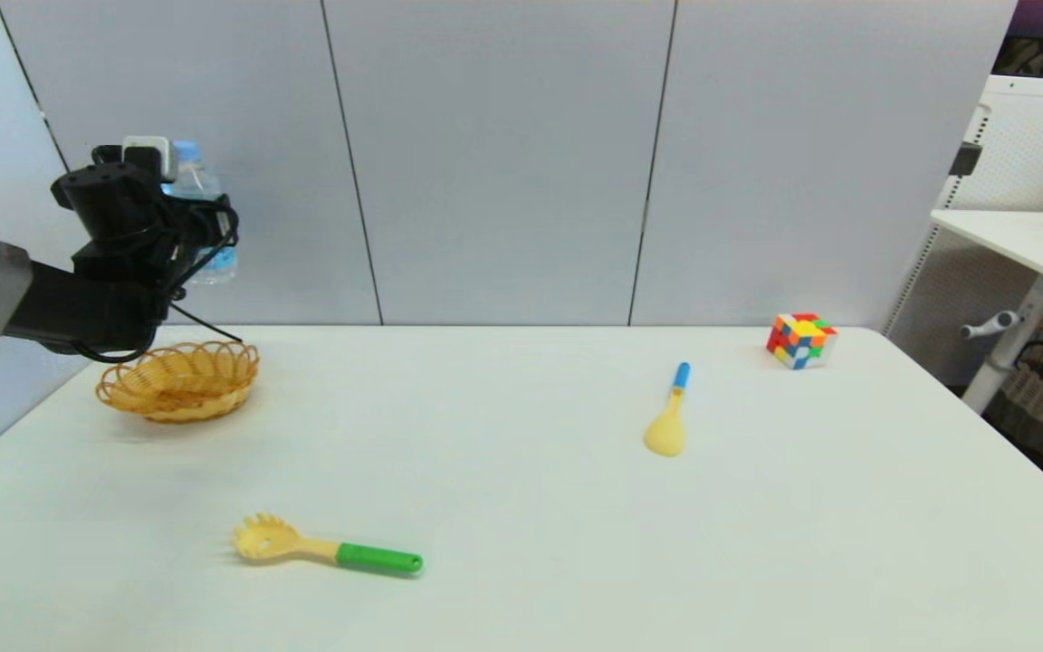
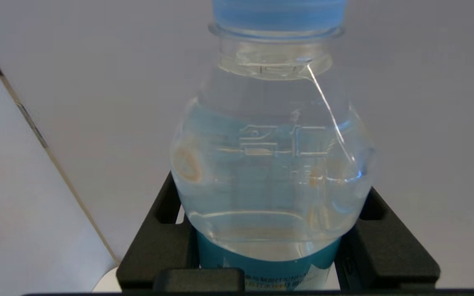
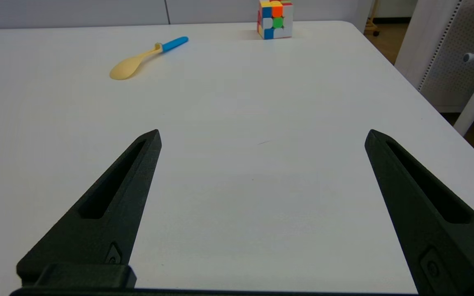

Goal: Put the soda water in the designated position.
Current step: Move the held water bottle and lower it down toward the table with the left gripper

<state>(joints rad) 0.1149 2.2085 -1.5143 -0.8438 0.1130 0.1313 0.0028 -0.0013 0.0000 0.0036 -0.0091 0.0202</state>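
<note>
The soda water (image 1: pixel 198 195) is up in the air, squeezed tight in the left gripper (image 2: pixel 278 250), right above the basket (image 1: pixel 179 380). It could slip, because the bottle is smooth and round. It could also tip over in the wobbly basket. Far off to the side, the right gripper (image 3: pixel 261 139) waits wide open.

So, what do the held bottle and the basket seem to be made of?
The small clear bottle with a light blue cap, held by the left gripper: glossy transparent plastic, apparently. The amber openwork basket: seemingly translucent plastic imitating wicker.
</note>
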